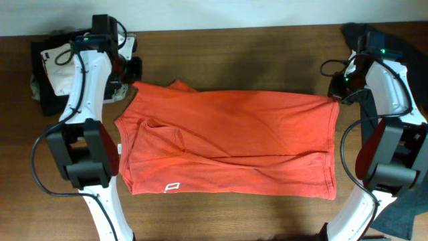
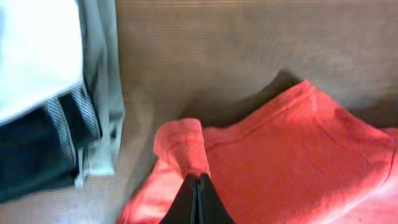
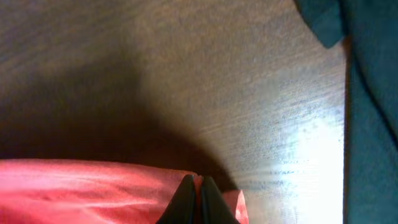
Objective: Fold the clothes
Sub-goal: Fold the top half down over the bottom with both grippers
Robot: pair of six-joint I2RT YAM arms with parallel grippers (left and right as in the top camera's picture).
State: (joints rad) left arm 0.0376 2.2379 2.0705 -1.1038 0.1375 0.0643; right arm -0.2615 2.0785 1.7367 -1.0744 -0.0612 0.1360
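Note:
The red-orange T-shirt (image 1: pixel 227 140) lies spread across the wooden table, folded lengthwise, a small white print near its front left hem. My left gripper (image 1: pixel 132 86) is shut on the shirt's far left corner; the left wrist view shows its fingers (image 2: pixel 196 180) pinching a bunched fold of red cloth (image 2: pixel 280 155). My right gripper (image 1: pixel 336 97) is shut on the far right corner; in the right wrist view its fingers (image 3: pixel 196 182) clamp the red edge (image 3: pixel 93 186). A black garment with a white panel (image 1: pixel 53 67) lies at the far left.
A dark garment (image 1: pixel 394 40) lies at the far right corner and shows in the right wrist view (image 3: pixel 373 93). Grey and white cloth (image 2: pixel 56 74) lies beside the left gripper. Bare wood (image 1: pixel 241 57) runs along the far side.

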